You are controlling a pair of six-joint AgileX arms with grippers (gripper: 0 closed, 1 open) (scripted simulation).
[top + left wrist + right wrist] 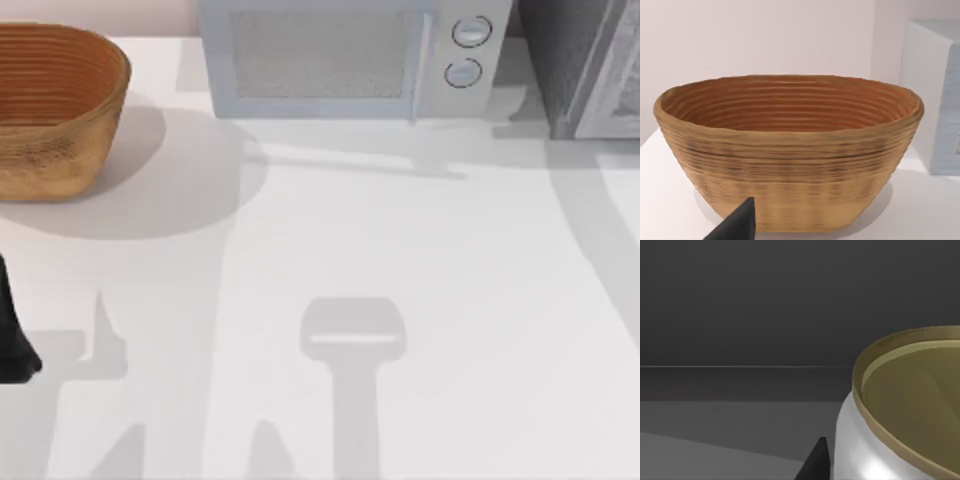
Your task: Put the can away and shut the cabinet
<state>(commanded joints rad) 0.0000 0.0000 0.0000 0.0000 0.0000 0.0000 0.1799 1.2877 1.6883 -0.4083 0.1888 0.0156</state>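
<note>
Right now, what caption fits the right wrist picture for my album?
Small white tin can with a dull gold lid close beside a black gripper fingertip, dark grey walls behind.

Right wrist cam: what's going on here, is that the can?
Yes. The right wrist view shows the can, white-sided with a dull gold lid, close to the right gripper against dark grey surfaces that look like the cabinet's inside. In the top view the cabinet sits at the table's far right corner beside the microwave. The left arm idles at the left edge, its wrist camera facing the wicker basket. Whether the can is released cannot be told.
</note>
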